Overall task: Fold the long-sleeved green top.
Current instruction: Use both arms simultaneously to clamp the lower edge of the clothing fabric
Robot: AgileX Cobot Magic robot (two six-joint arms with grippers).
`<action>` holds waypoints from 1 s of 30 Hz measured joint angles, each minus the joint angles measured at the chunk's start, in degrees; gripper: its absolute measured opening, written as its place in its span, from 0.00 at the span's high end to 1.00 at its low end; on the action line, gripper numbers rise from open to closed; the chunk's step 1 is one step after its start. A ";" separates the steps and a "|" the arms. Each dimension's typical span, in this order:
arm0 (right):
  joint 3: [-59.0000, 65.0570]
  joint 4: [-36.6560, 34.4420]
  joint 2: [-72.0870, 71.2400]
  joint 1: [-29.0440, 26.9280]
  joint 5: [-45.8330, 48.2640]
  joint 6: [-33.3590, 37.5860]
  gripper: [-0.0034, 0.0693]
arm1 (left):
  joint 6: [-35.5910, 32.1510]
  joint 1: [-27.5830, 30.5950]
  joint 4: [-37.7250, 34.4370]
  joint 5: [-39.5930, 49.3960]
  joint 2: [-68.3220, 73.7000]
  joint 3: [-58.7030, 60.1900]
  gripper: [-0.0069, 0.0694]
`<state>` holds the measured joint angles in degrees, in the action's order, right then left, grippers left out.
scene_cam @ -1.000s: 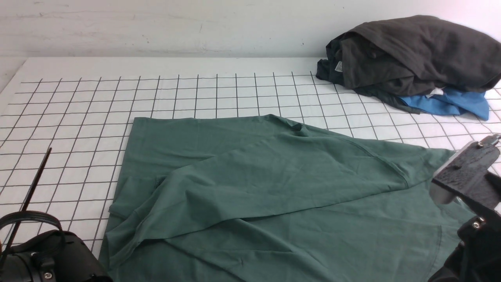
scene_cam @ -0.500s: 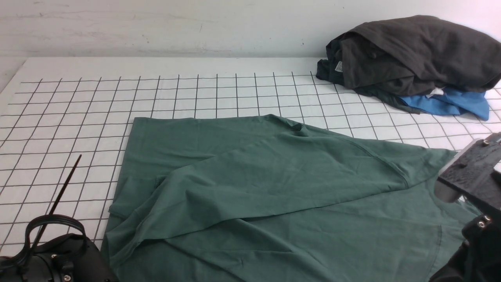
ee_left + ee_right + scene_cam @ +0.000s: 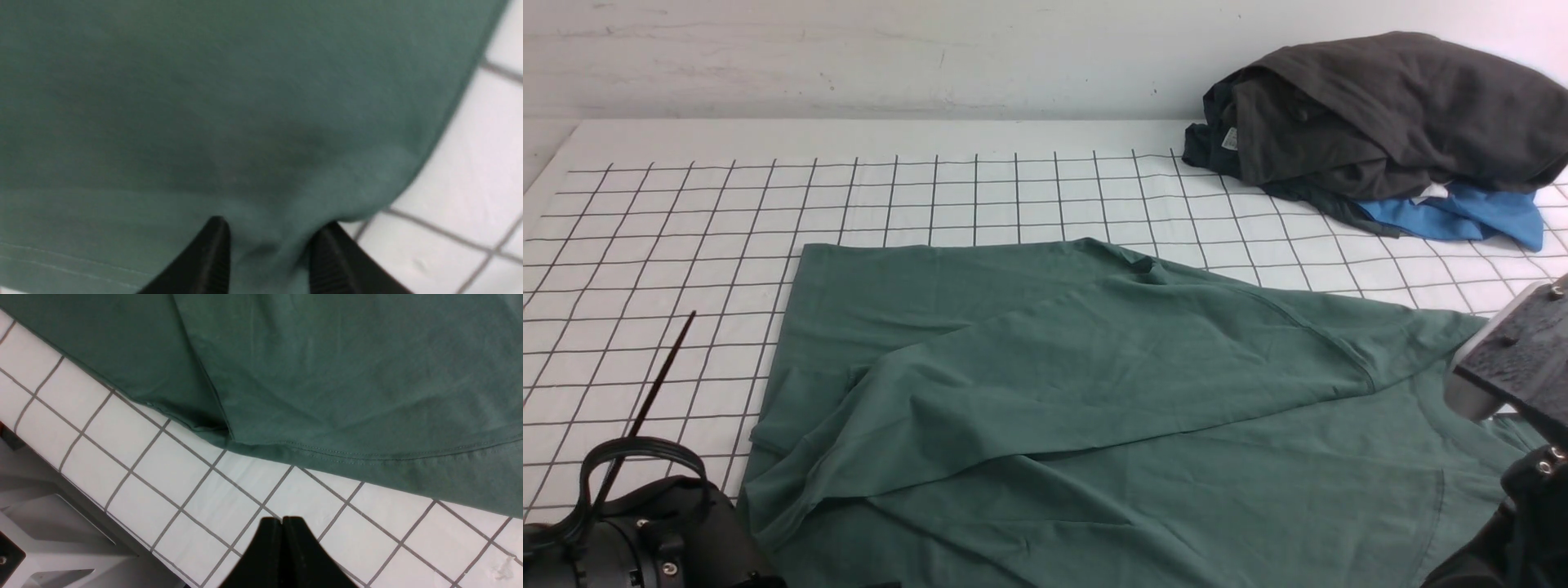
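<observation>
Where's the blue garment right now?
Front view, far right: the blue garment sticks out from under the dark heap, beyond the green top.

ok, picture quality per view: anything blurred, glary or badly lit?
Front view: sharp, evenly lit, no glare; only soft shadows in the folds of the green top and under the dark clothes heap. Left wrist view: soft and smeared, the fabric close to the lens, the grid lines fuzzy. Right wrist view: crisp, hem stitching and grid lines clear.
</observation>
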<state>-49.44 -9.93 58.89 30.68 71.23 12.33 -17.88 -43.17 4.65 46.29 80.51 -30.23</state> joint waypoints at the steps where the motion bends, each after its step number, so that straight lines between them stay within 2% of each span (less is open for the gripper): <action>1: 0.00 0.00 0.00 0.00 0.00 0.00 0.97 | 1.01 0.00 0.11 0.00 0.00 -0.27 0.66; 7: 0.00 0.06 0.00 0.00 0.00 0.00 0.97 | 2.83 0.00 0.11 -0.04 0.00 -0.32 0.80; 14: 0.00 0.06 0.00 0.00 0.00 0.00 0.97 | 3.00 0.00 0.22 -0.04 0.00 -0.32 0.88; 22: 0.00 0.28 0.00 0.00 0.00 0.00 0.97 | 3.12 0.00 0.22 1.39 0.00 -0.88 0.88; 27: 0.00 3.21 0.00 0.00 0.00 1.30 0.97 | 3.46 0.00 0.11 9.17 0.00 -5.38 0.88; 30: 0.00 4.47 0.00 0.00 0.00 5.12 0.96 | 3.46 0.00 0.37 13.78 0.00 -9.48 0.88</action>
<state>-49.44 -5.47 58.89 30.68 71.23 17.45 -14.43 -43.17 5.02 60.08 80.51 -39.71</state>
